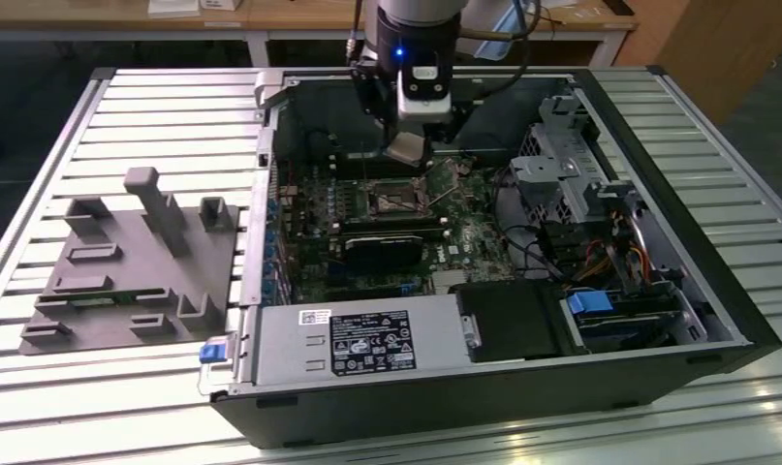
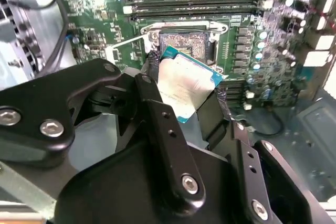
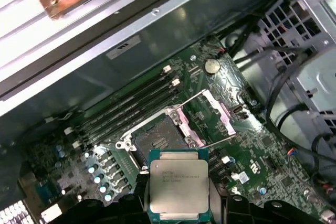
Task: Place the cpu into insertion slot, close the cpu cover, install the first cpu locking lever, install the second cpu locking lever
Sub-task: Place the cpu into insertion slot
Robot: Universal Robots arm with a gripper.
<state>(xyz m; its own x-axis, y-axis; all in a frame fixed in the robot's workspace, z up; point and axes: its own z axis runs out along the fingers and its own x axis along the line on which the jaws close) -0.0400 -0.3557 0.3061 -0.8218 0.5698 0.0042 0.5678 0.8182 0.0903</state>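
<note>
The gripper (image 2: 185,97) is clenching the cpu (image 2: 190,80) by two opposite edges, its black fingers (image 2: 164,129) pressing in from either side. The cpu is sitting flat between them with its metal top facing the wrist cameras. One corner of its green rim is pointing toward the slot (image 2: 185,41). In both wrist views the cpu is hanging in the air above the board (image 3: 247,156), close to the slot and not touching it. The slot is lying open, its dark centre bare. In the first wrist view the cover (image 3: 212,113) is standing swung up from one edge of the slot, and a thin wire lever (image 3: 231,136) is sticking out beside it. Long black memory slots (image 3: 128,113) are running alongside the slot.

In the exterior view the arm (image 1: 417,29) is coming down from the top of the frame. Its wrist is pointing nearly straight down into the case (image 1: 494,397), with a blue light (image 1: 397,50) glowing on it. The gripper is hovering over the board, near the slot. The case is lying open on its side on a slatted metal table (image 1: 701,426). A grey fixture (image 1: 132,262) is resting on the table at the exterior view's left, well apart from the arm.
</note>
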